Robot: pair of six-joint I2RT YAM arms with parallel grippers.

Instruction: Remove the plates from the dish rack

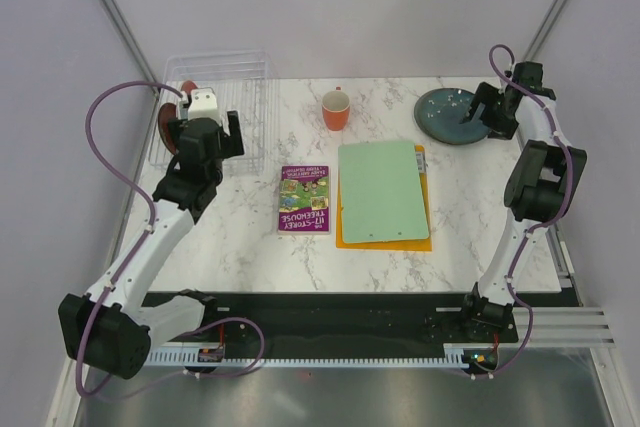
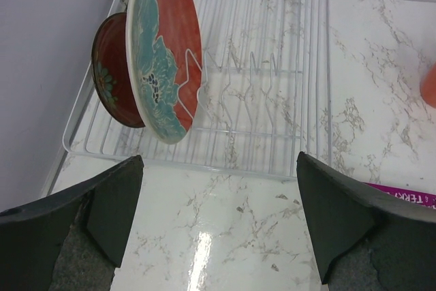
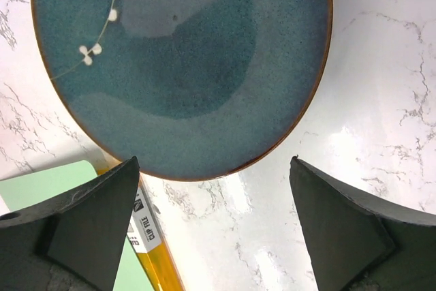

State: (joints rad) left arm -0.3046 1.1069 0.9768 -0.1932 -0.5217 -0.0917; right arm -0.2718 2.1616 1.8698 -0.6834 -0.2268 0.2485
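Clear rectangular plastic dish rack (image 2: 272,39), far-left corner of white marble worktop (image 1: 250,257): two plates stand on edge at its left end. Round teal-and-red floral plate (image 2: 162,52) in front, round dark red plate (image 2: 111,73) close behind.
Left end effector (image 2: 219,219): released, jaws wide apart, nothing held, just short of the rack's near rim.
Round blue-green plate (image 3: 184,66): flat on the worktop at far right, outside the rack.
Right end effector (image 3: 211,219): spread wide, empty, at that plate's near rim.
Top view alone shows orange cup (image 1: 336,110), purple book (image 1: 304,198) and pale green board (image 1: 382,192) whole. Plate patterns are clear only in the wrist views.
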